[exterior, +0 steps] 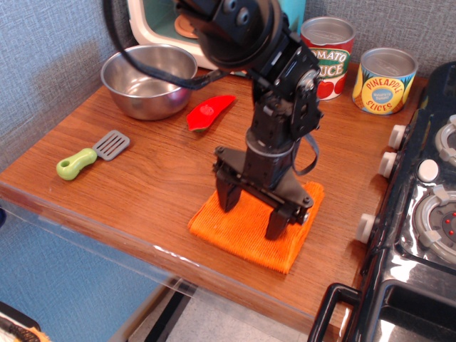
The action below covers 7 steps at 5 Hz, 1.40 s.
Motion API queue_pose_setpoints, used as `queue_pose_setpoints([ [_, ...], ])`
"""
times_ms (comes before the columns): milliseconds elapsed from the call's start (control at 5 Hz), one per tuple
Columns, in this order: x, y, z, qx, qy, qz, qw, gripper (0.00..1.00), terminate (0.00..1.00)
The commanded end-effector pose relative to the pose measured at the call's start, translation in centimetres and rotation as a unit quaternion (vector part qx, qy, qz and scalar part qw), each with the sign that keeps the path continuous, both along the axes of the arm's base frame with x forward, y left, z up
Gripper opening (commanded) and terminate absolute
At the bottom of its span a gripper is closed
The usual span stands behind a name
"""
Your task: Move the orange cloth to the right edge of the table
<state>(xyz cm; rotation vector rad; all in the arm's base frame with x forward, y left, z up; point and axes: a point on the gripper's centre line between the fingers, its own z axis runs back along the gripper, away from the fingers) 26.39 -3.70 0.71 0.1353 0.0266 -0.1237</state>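
Observation:
The orange cloth [239, 235] lies flat on the brown wood table [142, 189], close to the front edge and right of the middle. My black gripper [252, 216] stands upright over it with its jaws spread wide. Both fingertips [228, 201] press down on the cloth's top surface, one near its left side and one near its middle. The arm hides the cloth's back part.
A steel bowl [148, 80], a red pepper toy [209, 112] and a green-handled spatula [91, 154] lie on the left half. A tomato can [329, 46] and a pineapple can [385, 80] stand at the back right. A black toy stove [420, 214] borders the right edge. A toy microwave [160, 25] stands at the back.

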Motion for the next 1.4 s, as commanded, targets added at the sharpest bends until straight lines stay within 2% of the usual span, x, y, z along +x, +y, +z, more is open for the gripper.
queue_pose_setpoints([
  [0,-1.9,-0.2,1.0,-0.005,0.02,0.016,0.9997,1.0,0.0],
  [200,-0.6,0.1,3.3,-0.033,-0.028,-0.031,0.9986,1.0,0.0],
  [400,-0.2,0.4,6.9,-0.048,-0.081,-0.066,0.9933,1.0,0.0],
  [600,-0.8,0.7,8.6,-0.058,-0.101,-0.075,0.9904,1.0,0.0],
  [1000,-0.8,1.1,8.0,-0.06,-0.074,-0.083,0.992,1.0,0.0],
  [1200,-0.8,1.1,8.0,-0.06,-0.074,-0.083,0.992,1.0,0.0],
])
